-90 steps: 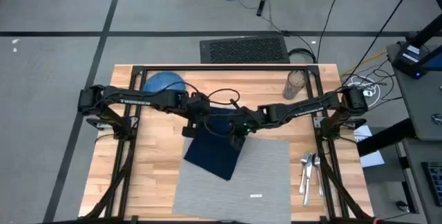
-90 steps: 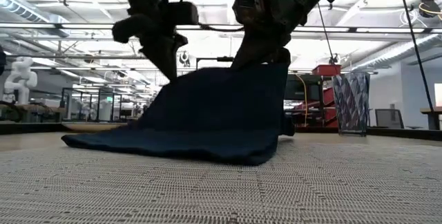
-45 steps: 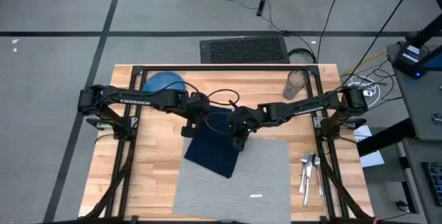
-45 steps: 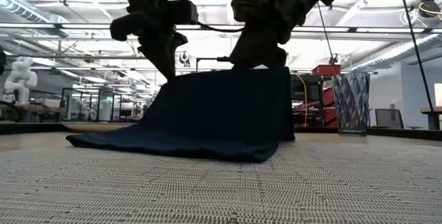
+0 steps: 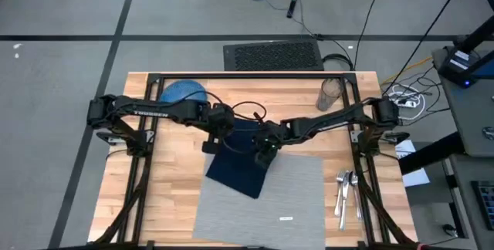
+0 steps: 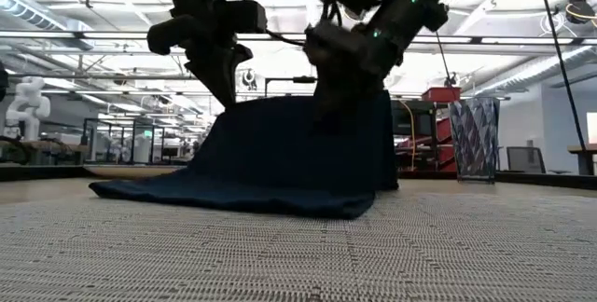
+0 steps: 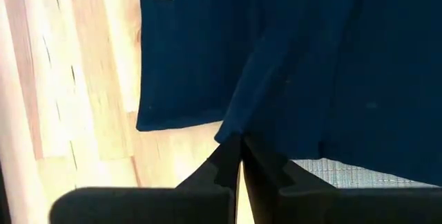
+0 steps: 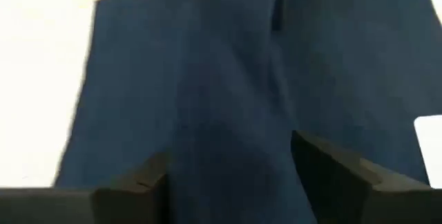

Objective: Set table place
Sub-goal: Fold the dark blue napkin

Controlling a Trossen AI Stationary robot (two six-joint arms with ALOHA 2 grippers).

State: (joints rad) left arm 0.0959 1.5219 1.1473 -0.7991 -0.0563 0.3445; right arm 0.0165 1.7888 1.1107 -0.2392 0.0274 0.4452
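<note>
A dark navy napkin (image 5: 239, 169) lies half on the light-grey placemat (image 5: 289, 196) and half on the wooden table (image 5: 166, 188). Its far part is raised like a tent (image 6: 298, 139), and its near edge (image 6: 224, 195) rests on the mat. My left gripper (image 5: 218, 134) is shut on the raised part at its left end. My right gripper (image 5: 265, 148) hovers open over the raised part, with a navy fold (image 8: 231, 113) running between its two spread fingers. My left gripper pinches a bunched point on the napkin's raised edge (image 7: 235, 128) between its two fingertips, coming from above and pointing down. The cloth hangs below the fingers, and its lower part lies on the mat and table. Whether my right gripper touches the napkin, I cannot tell.
A blue dish (image 5: 184, 92) sits at the far left of the table and a glass (image 5: 330, 94) at the far right. Several pieces of cutlery (image 5: 345, 190) lie to the right of the placemat. Black frame rails (image 5: 255, 76) border the tabletop.
My right gripper has moved down, staying over the napkin's raised part. The napkin's raised edge has stayed up, and its near edge has stayed on the mat.
</note>
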